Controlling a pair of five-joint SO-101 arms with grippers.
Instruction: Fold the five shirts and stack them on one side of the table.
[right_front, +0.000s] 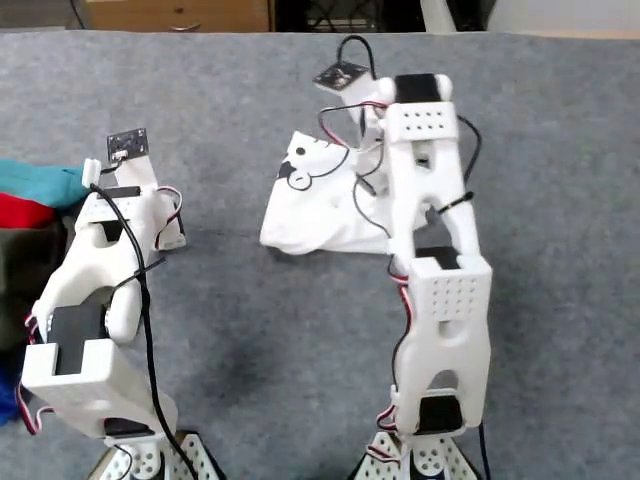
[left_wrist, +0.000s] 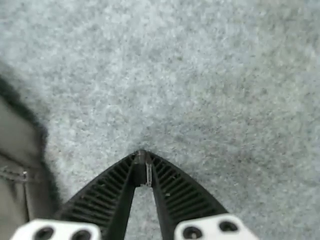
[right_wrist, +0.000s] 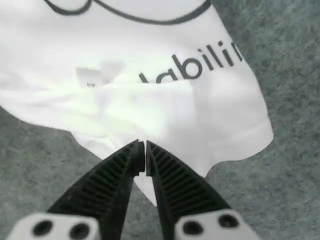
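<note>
White printed fabric shirt (right_front: 300, 220) lies crumpled on grey felt table (right_front: 560, 150). Right gripper (right_wrist: 141, 146) hovers over it, closed and empty; left gripper (left_wrist: 141, 156), also closed and empty, is down on bare table.

White shirt (right_front: 310, 215) w/ black print, rumpled, centre; teal shirt (right_front: 40, 182), red shirt (right_front: 20, 211) piled far left.

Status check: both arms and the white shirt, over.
Left gripper shut on bare table. Right gripper shut at edge of white shirt. Shirt rumpled, mid-table. Other shirts heaped aside, nothing blocking.
</note>
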